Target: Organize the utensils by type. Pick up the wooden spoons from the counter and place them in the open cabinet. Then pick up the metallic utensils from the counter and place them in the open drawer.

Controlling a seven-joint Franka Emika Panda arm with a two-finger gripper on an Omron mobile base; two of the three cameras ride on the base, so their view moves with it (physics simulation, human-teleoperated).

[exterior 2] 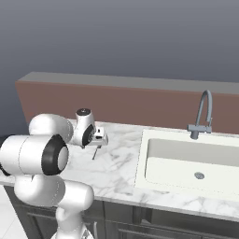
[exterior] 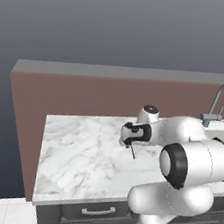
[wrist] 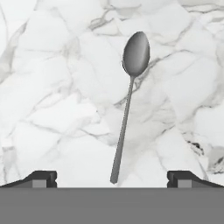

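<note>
From the left base view, my arm is reaching forward and low over the counter (exterior: 77, 154), a white marble slab with grey veins backed by a reddish-brown wall. My gripper (exterior: 128, 142) is hanging just above the slab, and a thin dark metal spoon (exterior: 132, 151) is lying on the marble right beneath it. A drawer front with a silver handle (exterior: 98, 212) is showing under the counter's edge, and a grey faucet (exterior: 221, 101) is rising at the far right.

From the right base view, my gripper (exterior 2: 98, 140) is pointing down at the same slim spoon (exterior 2: 94, 152), which is resting on the counter (exterior 2: 119, 168) between my hand and the near edge. The white sink (exterior 2: 186, 163) is sitting well to the right of it, with the faucet (exterior 2: 201, 114) behind the basin.

In the hand view, I am looking straight down on the spoon (wrist: 127, 105): its oval bowl is lying toward the top, its thin handle running down toward me, slightly tilted. My fingertips (wrist: 41, 178) are standing spread as wide as they go, one on either side of the handle's end, gripping nothing. The handle's tip is lying between them, closer to the middle.
</note>
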